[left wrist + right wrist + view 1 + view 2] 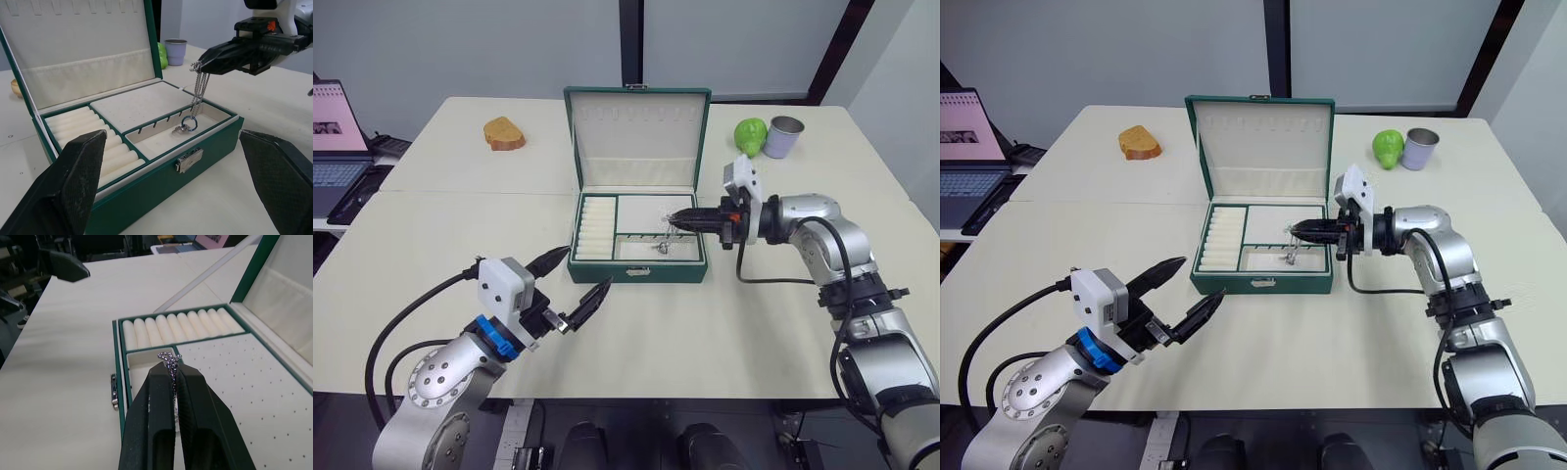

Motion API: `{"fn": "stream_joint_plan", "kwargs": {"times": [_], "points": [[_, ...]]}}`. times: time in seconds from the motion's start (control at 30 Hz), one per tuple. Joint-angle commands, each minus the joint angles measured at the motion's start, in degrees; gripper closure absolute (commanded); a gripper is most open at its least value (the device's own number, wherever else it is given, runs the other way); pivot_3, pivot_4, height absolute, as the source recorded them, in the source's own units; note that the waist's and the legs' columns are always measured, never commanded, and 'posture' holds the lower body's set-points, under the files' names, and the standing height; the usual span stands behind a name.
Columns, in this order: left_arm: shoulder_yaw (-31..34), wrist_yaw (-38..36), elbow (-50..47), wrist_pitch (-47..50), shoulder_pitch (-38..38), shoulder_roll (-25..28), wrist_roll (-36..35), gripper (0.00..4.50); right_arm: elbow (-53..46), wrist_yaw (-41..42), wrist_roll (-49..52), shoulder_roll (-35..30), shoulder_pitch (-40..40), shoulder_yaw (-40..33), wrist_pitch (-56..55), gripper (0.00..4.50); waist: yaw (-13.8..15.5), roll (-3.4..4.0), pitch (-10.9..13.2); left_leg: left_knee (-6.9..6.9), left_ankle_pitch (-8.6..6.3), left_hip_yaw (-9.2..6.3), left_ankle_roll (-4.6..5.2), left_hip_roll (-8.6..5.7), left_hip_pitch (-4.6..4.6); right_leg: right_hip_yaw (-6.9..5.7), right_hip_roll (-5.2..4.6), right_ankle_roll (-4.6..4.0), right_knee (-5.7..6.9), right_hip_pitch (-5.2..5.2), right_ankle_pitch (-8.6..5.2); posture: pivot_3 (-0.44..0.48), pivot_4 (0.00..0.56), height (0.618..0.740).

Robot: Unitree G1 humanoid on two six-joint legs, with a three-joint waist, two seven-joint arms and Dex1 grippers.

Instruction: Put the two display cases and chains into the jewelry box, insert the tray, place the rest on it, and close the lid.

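Black carbon-look fingers of the left claw (579,305) stand spread wide and empty, low over the worktop (724,323) just in front of the jewelry box (639,271). Beyond that claw the tray (146,122) already sits in the box, its ring rolls on the left. Over the tray's front compartment the right claw (201,64) is pressed together on a silver chain (198,93), which hangs straight down from its tips, with a ring pendant (188,123) touching the lining. This looks like the placing-the-rest step. Next, I judge, the right claw should part and let the chain drop. Behind it the lid (638,137) stands upright, waiting to be closed.
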Motion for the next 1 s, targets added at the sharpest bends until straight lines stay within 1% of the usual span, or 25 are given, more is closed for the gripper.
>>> {"fn": "stream_joint_plan", "kwargs": {"times": [0.03,0.1,0.17,0.47,0.6,0.77,0.9,1.0], "points": [[-0.4,0.41,-2.78,-0.88,-0.21,0.47,-0.19,0.0,-0.21,0.16,-1.35,-0.17,-0.01,-0.37,-2.02,4.5,-0.06,0.0,0.0,0.0,0.0,0.0,0.0,0.0,0.0,0.0,0.0,0.0,0.0,0.0,0.0,0.0,0.15,0.74],[-0.41,0.23,-2.69,-0.77,-0.28,0.66,-0.35,0.0,-0.3,0.04,-1.14,-0.02,-0.09,-0.9,-1.0,3.89,-0.1,0.0,0.0,0.0,0.0,0.0,0.0,0.0,0.0,0.0,0.0,0.0,0.0,0.0,0.0,0.0,0.15,0.74],[-0.39,-0.06,-2.59,-0.34,-0.37,1.01,-0.73,0.0,-0.8,0.22,-0.74,-0.13,-0.16,-1.41,-0.15,3.56,-0.13,0.0,0.0,0.0,0.0,0.0,0.0,0.0,0.0,0.0,0.0,0.0,0.0,0.0,0.0,0.0,0.15,0.74],[-0.53,-0.32,-1.69,0.69,-1.64,2.23,-2.04,0.0,-3.57,-0.23,1.98,-0.98,0.54,-4.46,2.87,1.37,-0.13,0.0,0.01,0.0,0.0,0.0,0.0,0.0,0.0,-0.01,0.0,0.0,0.0,0.0,0.0,0.0,0.15,0.74],[0.38,-1.17,-1.36,4.16,-1.97,4.17,-4.96,0.0,-4.25,-0.53,3.62,-2.37,1.37,-7.35,4.92,0.05,-0.13,0.0,0.03,0.0,0.0,0.0,0.0,-0.01,-0.01,0.0,0.0,0.0,0.0,0.0,0.0,0.0,0.15,0.74],[3.21,-2.08,0.62,5.69,-2.36,6.55,-7.34,0.0,-4.82,-1.01,4.94,-4.72,2.91,-10.27,6.68,0.02,-0.14,0.01,0.07,-0.01,-0.01,-0.01,0.0,-0.01,-0.01,0.0,0.0,0.0,0.0,0.0,0.0,0.0,0.15,0.74],[8.45,-4.22,5.71,6.14,-3.42,9.35,-9.63,0.0,-3.53,-2.46,4.07,-7.69,5.4,-12.81,5.68,0.02,-0.18,0.03,0.13,-0.01,-0.01,-0.02,0.0,-0.02,-0.01,0.0,0.01,0.0,0.0,0.0,0.0,0.0,0.15,0.74],[11.91,-6.36,11.21,4.82,-3.85,11.56,-9.01,0.0,-1.66,-4.82,2.58,-9.8,7.88,-14.76,3.22,0.02,-0.2,0.05,0.22,-0.01,-0.01,0.0,0.0,-0.03,-0.01,0.01,0.01,0.0,0.0,-0.03,0.0,0.0,0.15,0.74]]}}
